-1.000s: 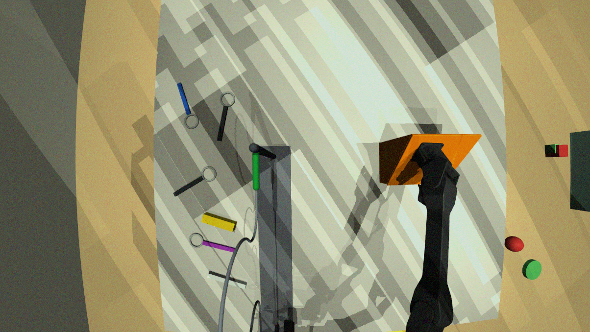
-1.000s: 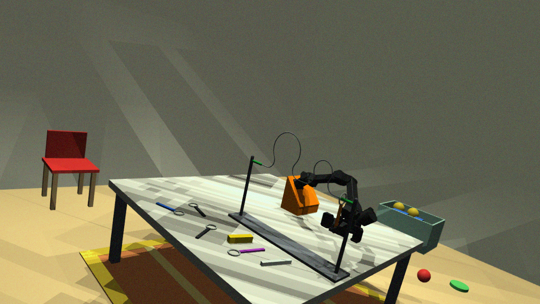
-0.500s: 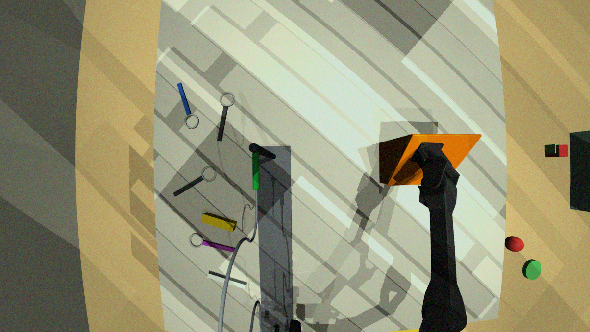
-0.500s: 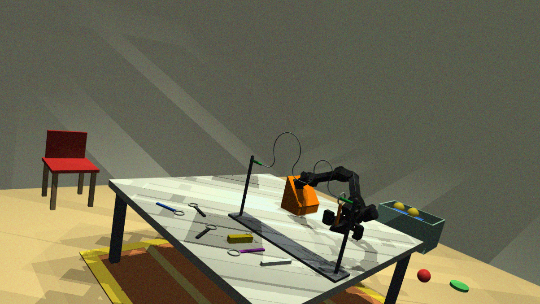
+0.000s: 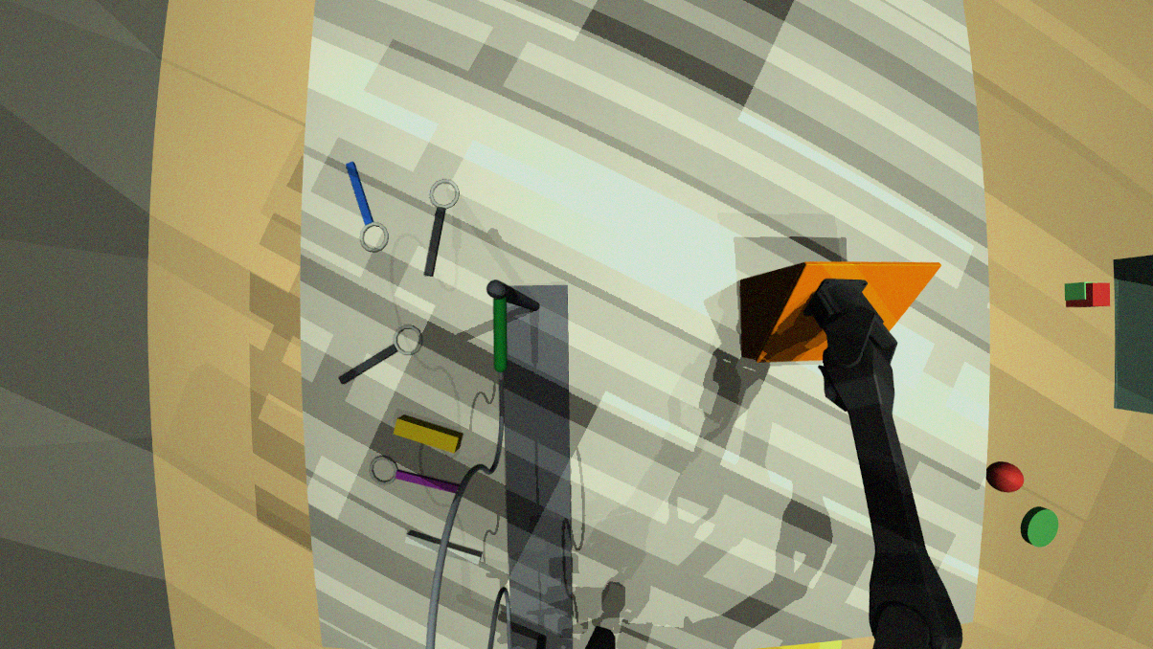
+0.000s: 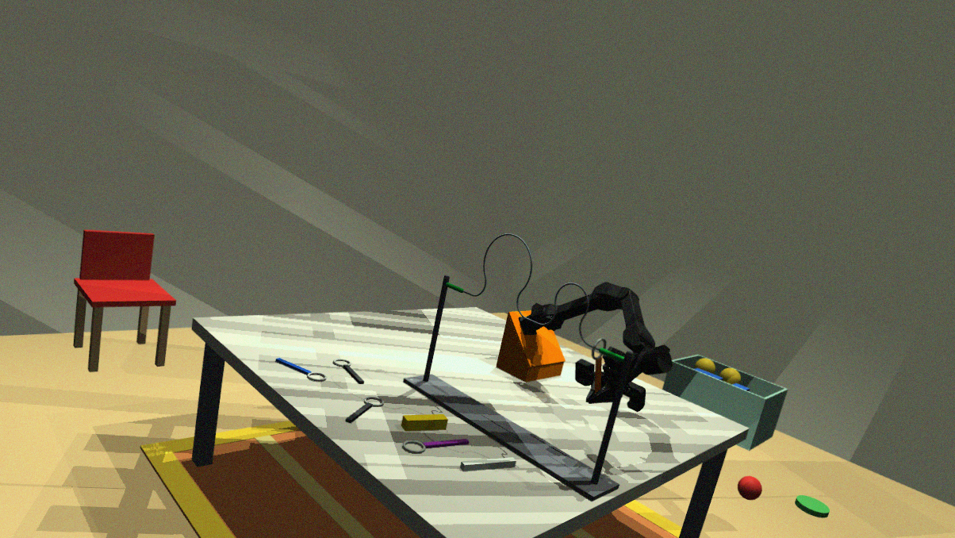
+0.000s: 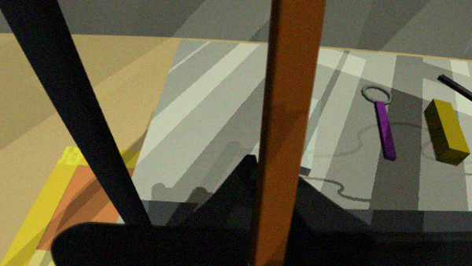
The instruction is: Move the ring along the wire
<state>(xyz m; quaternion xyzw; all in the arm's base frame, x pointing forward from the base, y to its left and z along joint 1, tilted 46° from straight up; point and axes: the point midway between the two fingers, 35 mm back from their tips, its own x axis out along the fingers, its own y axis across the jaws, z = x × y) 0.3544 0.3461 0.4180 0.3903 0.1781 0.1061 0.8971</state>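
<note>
My gripper [image 6: 597, 389] [image 7: 258, 164] is shut on the orange handle [image 6: 598, 371] [image 7: 291, 98], high beside the near post [image 6: 607, 434] [image 7: 75, 102]. The handle hangs below the ring [image 6: 593, 348]. The ring is around the wire at the inner end of the near green part [image 6: 612, 354], where the grey wire [image 6: 508, 234] [image 5: 433, 604] begins; whether they touch is too small to tell. The far green part [image 5: 500, 334] [image 6: 454, 288] is at the far post [image 5: 496, 288] [image 6: 436, 330]. The top view does not show the ring, and the wrist view shows only the handle.
An orange wedge [image 5: 879, 281] [image 6: 527, 351] stands behind the wire, under the arm's base. Loose rings with handles, a yellow block [image 5: 427, 434] [image 6: 424, 422] [image 7: 448, 130] and a grey bar [image 6: 488, 464] lie on the other side of the base plate [image 5: 536, 403] [image 6: 494, 428].
</note>
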